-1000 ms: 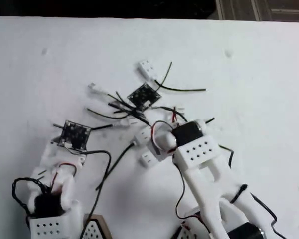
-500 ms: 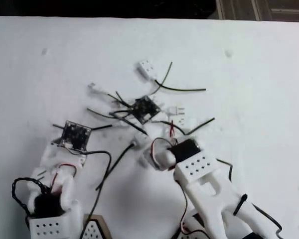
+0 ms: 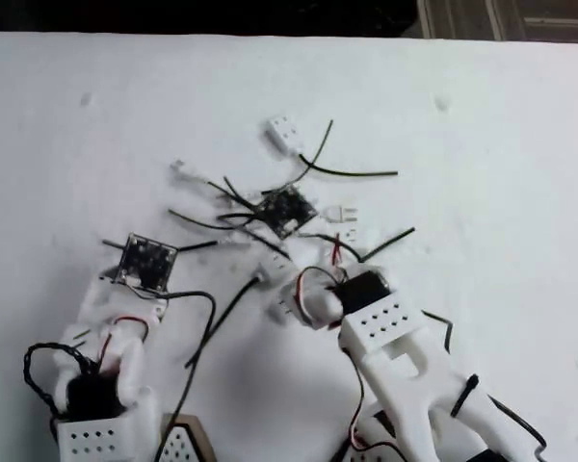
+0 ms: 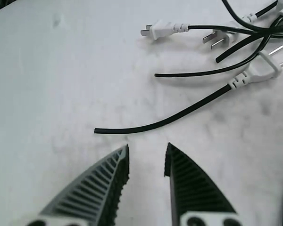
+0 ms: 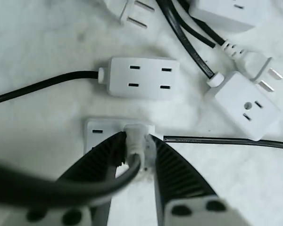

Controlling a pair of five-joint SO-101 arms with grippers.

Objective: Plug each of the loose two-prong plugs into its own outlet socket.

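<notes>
The right tool (image 5: 138,143) is closed on a white two-prong plug (image 5: 134,134), which is pinched between its fingers right against the edge of a white outlet socket (image 5: 96,132). A second socket (image 5: 139,77) is seen just beyond the tips. The left tool (image 4: 146,149) is held slightly spread over the counter (image 4: 61,84), and a loose black cord (image 4: 146,126) is seen just ahead of its tips.

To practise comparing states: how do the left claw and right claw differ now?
The left claw is open and empty; the right claw is shut on a white plug. The left hangs over bare table; the right sits at a white outlet. Both are dark and pointed.
</notes>
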